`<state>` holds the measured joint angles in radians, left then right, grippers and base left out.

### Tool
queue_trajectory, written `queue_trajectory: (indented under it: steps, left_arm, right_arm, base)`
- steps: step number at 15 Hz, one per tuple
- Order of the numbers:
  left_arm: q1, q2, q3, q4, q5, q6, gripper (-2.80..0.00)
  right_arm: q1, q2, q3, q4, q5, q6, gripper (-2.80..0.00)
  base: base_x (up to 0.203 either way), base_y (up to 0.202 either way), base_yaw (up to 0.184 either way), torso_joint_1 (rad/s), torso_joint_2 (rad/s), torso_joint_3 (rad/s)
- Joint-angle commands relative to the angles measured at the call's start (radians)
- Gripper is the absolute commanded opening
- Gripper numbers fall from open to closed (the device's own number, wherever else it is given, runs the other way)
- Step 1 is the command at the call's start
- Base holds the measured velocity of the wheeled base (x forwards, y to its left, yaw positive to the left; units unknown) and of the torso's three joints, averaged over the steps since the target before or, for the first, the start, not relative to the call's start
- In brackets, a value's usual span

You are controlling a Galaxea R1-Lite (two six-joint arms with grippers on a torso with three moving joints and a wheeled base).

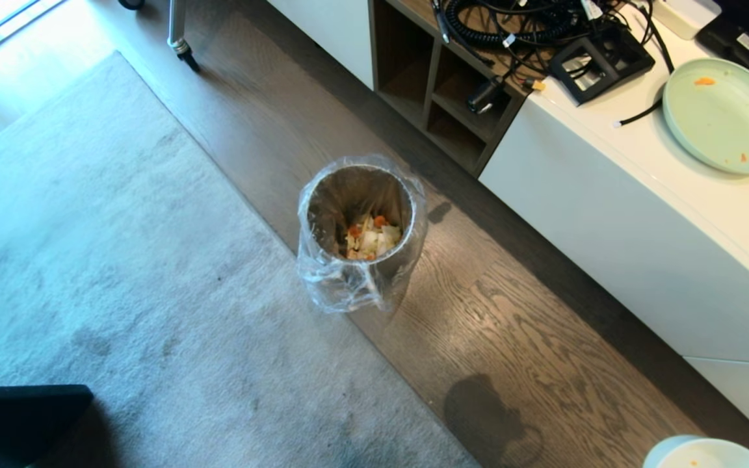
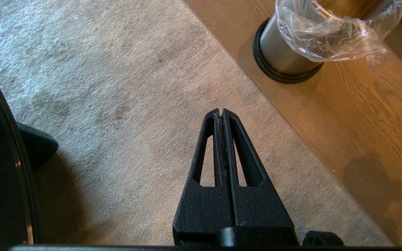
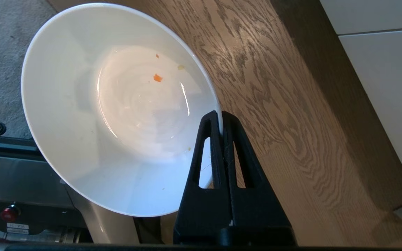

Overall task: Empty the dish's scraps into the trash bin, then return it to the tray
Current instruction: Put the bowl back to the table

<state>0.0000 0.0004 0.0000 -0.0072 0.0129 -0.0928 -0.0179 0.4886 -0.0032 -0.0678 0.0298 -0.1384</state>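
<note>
From the head camera, the trash bin stands on the wooden floor beside the grey rug, with the scraps lying at its bottom. A pale green plate sits on the white worktop, and the dish's rim shows at the lower right corner.

At the left wrist, the left tool hangs clenched and empty above the rug.

At the right wrist, the right tool pinches the rim of the tilted dish (a few crumbs remain inside) above the floor.
</note>
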Motion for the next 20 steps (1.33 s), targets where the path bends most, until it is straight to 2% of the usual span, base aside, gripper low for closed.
queue_trajectory:
  steps: [1, 3, 7, 10, 14, 16, 20]
  left_arm:
    - [0.000, 0.000, 0.000, 0.000, 0.001, 0.000, -2.80]
    - [0.000, 0.000, 0.000, 0.000, 0.001, -0.001, -2.80]
    - [0.000, 0.000, 0.000, 0.000, 0.001, -0.001, -2.80]
    - [0.000, 0.000, 0.000, 0.000, 0.001, -0.001, -2.80]
    - [0.000, 0.000, 0.000, 0.000, 0.001, -0.001, -2.80]
    - [0.000, 0.000, 0.000, 0.000, 0.001, -0.001, -2.80]
    - [0.000, 0.000, 0.000, 0.000, 0.001, -0.001, -2.80]
  right_arm:
    - [0.048, -0.184, 0.003, 0.062, 0.001, 0.008, -2.80]
    - [0.072, -0.217, 0.003, 0.072, 0.002, 0.013, -2.80]
    - [0.067, -0.229, 0.003, 0.072, 0.002, 0.013, -2.80]
    - [0.015, -0.332, 0.003, 0.071, 0.001, 0.020, -2.80]
    - [0.012, -0.476, 0.003, 0.071, 0.000, 0.047, -2.80]
    - [0.016, -0.489, 0.003, 0.071, -0.002, 0.081, -2.80]
    - [0.017, -0.489, 0.003, 0.071, -0.004, 0.086, -2.80]
  base:
    - [0.000, 0.000, 0.000, 0.000, 0.00, 0.000]
    - [0.000, 0.000, 0.000, 0.000, 0.00, 0.000]
    - [0.000, 0.000, 0.000, 0.000, 0.00, 0.000]
    - [0.000, 0.000, 0.000, 0.000, 0.00, 0.000]
    - [0.000, 0.000, 0.000, 0.000, 0.00, 0.000]
    - [0.000, 0.000, 0.000, 0.000, 0.00, 0.000]
    - [0.000, 0.000, 0.000, 0.000, 0.00, 0.000]
